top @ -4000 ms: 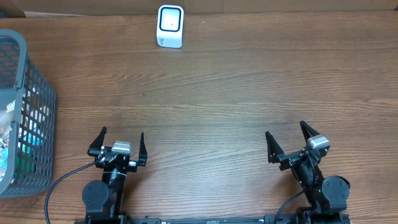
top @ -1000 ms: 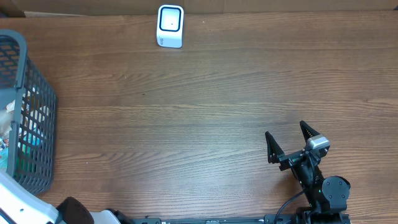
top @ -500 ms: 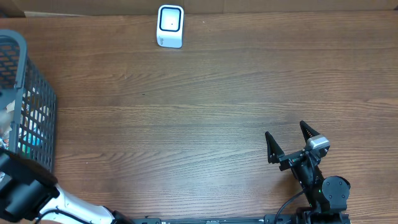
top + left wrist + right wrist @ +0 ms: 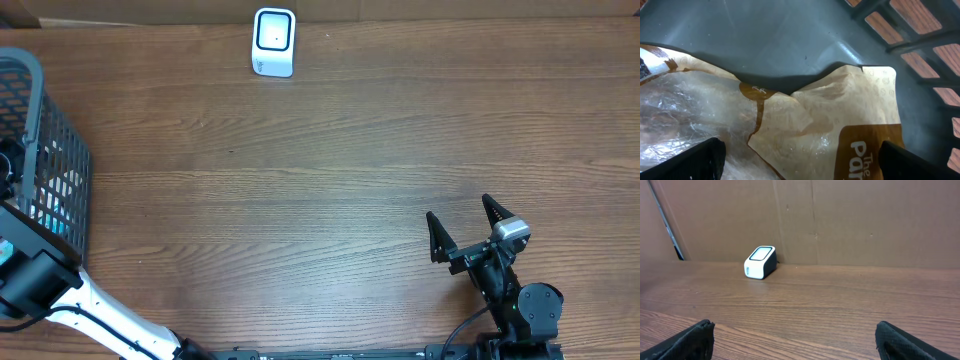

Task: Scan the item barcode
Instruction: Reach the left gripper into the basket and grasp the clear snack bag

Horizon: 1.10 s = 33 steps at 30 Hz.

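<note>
The item is a tan and brown paper bag with a clear plastic window and white lettering. It lies on the grey floor of the basket. My left gripper hangs open just above it, one fingertip over the clear window and the other beside the brown printed panel, holding nothing. Seen from overhead, the left arm reaches over the basket rim at the table's left edge. The white barcode scanner stands at the far edge. My right gripper rests open and unladen near the front right.
The basket's grid wall rises close on the right of the bag. Other packets, one teal, show through the mesh from overhead. The scanner stands against a cardboard backdrop, far ahead of the right gripper.
The left arm has swung from the table's front edge over into the basket, and its jaws have opened a little wider. The right arm has not moved.
</note>
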Each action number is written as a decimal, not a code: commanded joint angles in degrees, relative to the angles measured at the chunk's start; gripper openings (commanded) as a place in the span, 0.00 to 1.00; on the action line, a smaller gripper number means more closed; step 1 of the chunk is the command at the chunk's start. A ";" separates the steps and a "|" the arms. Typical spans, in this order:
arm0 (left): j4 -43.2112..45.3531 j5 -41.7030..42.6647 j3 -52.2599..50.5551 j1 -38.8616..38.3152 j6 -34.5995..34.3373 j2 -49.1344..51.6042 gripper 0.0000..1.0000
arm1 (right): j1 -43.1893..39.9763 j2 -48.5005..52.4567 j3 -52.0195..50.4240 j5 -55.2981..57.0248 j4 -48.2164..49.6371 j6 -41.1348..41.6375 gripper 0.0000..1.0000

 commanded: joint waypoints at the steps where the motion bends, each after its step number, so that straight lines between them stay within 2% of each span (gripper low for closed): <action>1: 0.00 0.31 -0.20 -0.15 1.60 2.56 1.00 | -0.11 -0.42 -0.61 -0.09 0.37 0.22 1.00; 4: -0.87 -0.07 -0.20 -0.15 1.60 4.37 0.99 | -0.11 -0.42 -0.61 -0.07 0.37 0.24 1.00; 6: -1.68 -0.22 -0.20 -0.15 1.55 5.51 0.95 | -0.09 -0.42 -0.61 -0.09 0.37 0.24 1.00; 8: -2.34 -0.61 -0.20 -0.15 1.53 6.05 0.86 | -0.11 -0.42 -0.61 -0.09 0.37 0.24 1.00; 12: -2.86 -0.94 -0.17 -0.15 1.53 6.05 0.62 | -0.11 -0.42 -0.61 -0.09 0.37 0.24 1.00; 13: -3.28 -0.94 -0.20 -0.15 1.51 6.05 0.50 | -0.11 -0.42 -0.61 -0.07 0.37 0.24 1.00; 20: -6.58 -0.96 1.90 -0.13 1.22 6.03 0.04 | -0.09 -0.42 -0.61 -0.07 0.35 0.24 1.00; 27: -13.44 -1.42 11.52 -0.13 -2.08 5.95 0.04 | -0.11 -0.42 -0.61 -0.07 0.37 0.24 1.00; 33: -21.79 -1.40 25.99 -0.13 -4.72 5.18 0.04 | -0.11 -0.42 -0.61 -0.09 0.37 0.24 1.00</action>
